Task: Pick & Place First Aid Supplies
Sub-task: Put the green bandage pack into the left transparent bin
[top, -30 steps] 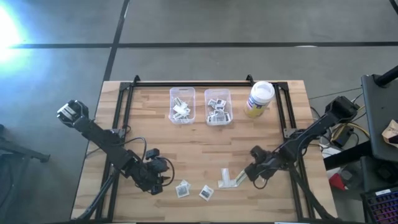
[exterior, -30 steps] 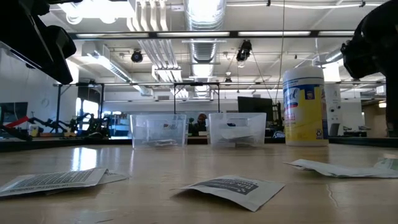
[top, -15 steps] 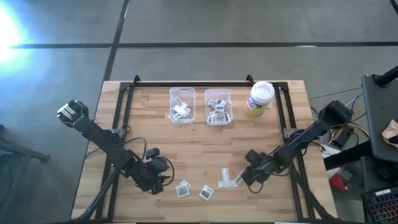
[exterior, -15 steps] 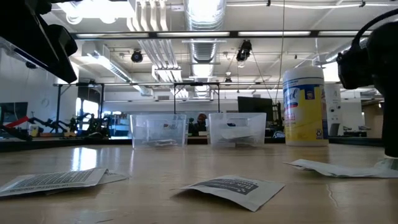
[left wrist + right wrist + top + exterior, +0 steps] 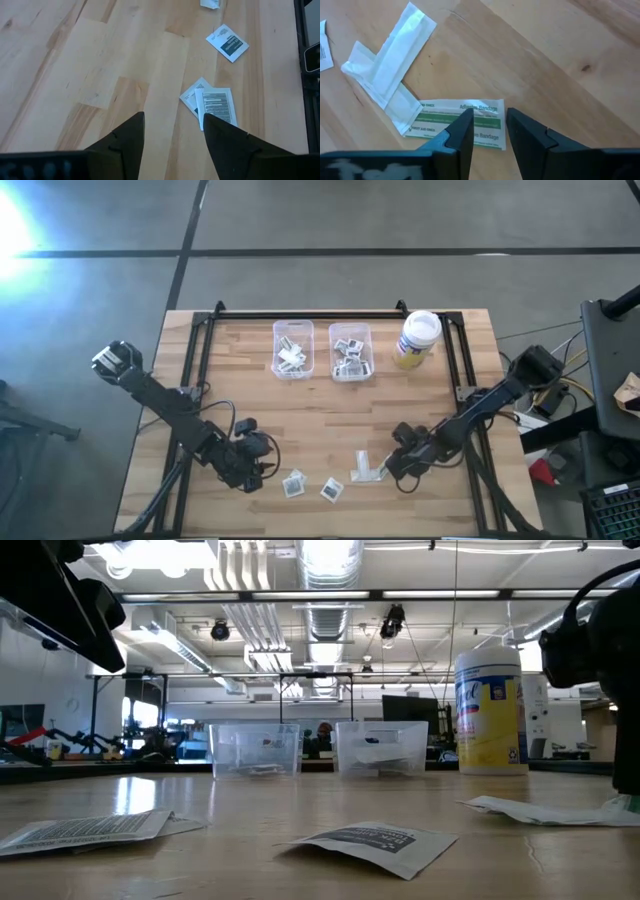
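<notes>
High view: left gripper (image 5: 262,467) waits jaws spread, left of the printed bandage strip (image 5: 465,125). On the desk (image 5: 300,415), right gripper (image 5: 385,469) straddles that strip, jaws narrowing; press flat, pinch its edge only.

You see the counter (image 5: 200,860) running level away from you. A white packet with dark print (image 5: 375,843) lies flat nearest you, and another printed packet (image 5: 85,831) lies at the near left. Pale strips (image 5: 545,810) rest flat toward the right. Farther back stand two clear bins (image 5: 255,749), side by side, with a white-lidded yellow jar (image 5: 490,712) beside them. Dark arm parts (image 5: 60,595) hang at both upper corners; you cannot make out any fingers.
</notes>
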Available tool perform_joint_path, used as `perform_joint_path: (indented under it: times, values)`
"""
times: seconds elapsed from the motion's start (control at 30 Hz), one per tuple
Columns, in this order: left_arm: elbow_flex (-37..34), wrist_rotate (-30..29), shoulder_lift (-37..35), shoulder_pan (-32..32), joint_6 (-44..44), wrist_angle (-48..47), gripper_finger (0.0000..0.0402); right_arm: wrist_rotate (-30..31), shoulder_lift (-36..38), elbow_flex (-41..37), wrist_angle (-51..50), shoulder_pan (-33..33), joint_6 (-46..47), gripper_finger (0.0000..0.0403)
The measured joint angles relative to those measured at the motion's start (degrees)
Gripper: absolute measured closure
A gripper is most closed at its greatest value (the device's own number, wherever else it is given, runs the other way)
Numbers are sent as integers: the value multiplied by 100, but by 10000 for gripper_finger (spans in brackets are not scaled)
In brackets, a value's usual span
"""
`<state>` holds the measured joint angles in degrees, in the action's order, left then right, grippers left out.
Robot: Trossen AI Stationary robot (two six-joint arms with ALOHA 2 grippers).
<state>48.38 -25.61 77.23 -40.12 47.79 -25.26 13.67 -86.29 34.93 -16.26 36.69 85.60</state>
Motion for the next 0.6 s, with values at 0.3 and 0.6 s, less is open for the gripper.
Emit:
perform_joint_path:
  times: [0.3, 0.6]
  values:
    - [0, 0, 0, 0, -3, -2, 207, 96, -405, 21, -7, 7, 563, 313]
    - [0, 0, 0, 0, -3, -4, 207, 159, -421, 16, -116, 7, 1048, 355]
